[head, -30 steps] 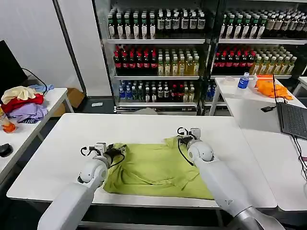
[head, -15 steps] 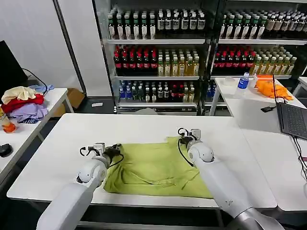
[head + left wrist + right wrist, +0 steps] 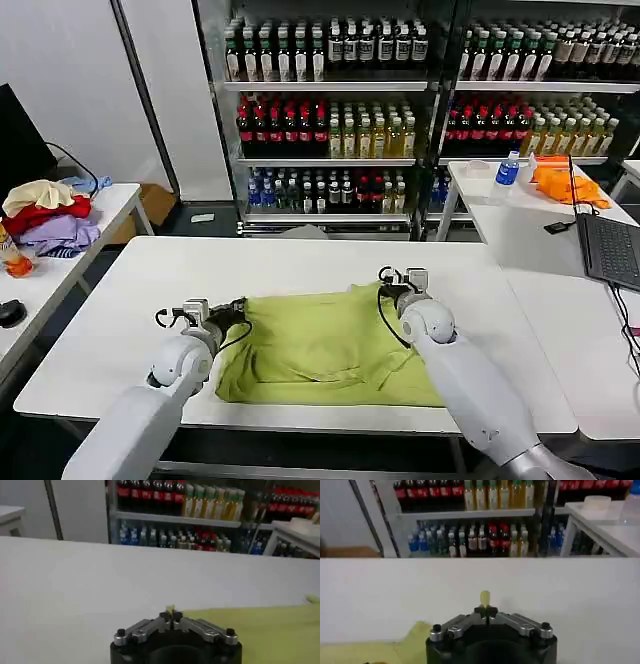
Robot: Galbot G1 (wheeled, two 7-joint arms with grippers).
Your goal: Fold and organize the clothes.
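The left gripper [image 3: 238,309] pinches the far left corner of the T-shirt [image 3: 325,345] (a sliver of lime cloth shows between its closed fingers). The shirt lies spread on the white table [image 3: 120,310]. The right gripper [image 3: 385,289] clamps the far right corner.

Lab/demo room w/ mock shop: drink shelves [image 3: 330,110] behind white tables [image 3: 300,265], laptop [image 3: 610,250].

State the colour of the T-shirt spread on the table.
Plain yellow-green (lime); the T-shirt shows best in the head view, lying on the white table.
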